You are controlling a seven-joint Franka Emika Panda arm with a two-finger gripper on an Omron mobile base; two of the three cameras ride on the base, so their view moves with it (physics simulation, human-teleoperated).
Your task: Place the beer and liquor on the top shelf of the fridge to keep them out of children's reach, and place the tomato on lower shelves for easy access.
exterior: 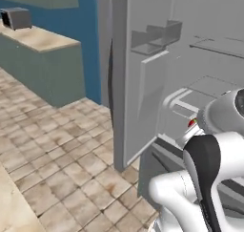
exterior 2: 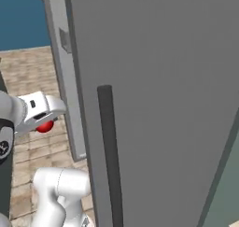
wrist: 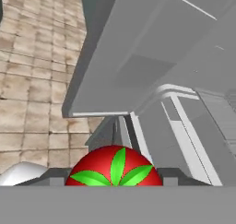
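The tomato (wrist: 115,165), a red ball with a green star-shaped stem top, sits between the two dark finger tips, and my gripper (wrist: 114,181) is shut on it. From the right base view the tomato (exterior 2: 45,126) shows under the white hand (exterior 2: 42,110), left of the fridge (exterior 2: 154,104). In the left base view a sliver of the tomato (exterior: 192,123) shows at the fridge's open front, level with the lower shelves (exterior: 214,85). A thin upper shelf panel (exterior: 219,48) lies above them. The beer and liquor are out of view.
The fridge door (exterior: 143,83) stands open to the left with bins on its inner face. Another door face with a long dark handle (exterior 2: 109,151) fills the right. A grey-green counter (exterior: 43,59) carries a grey appliance (exterior: 16,18). The tiled floor (exterior: 57,164) lies open on the left.
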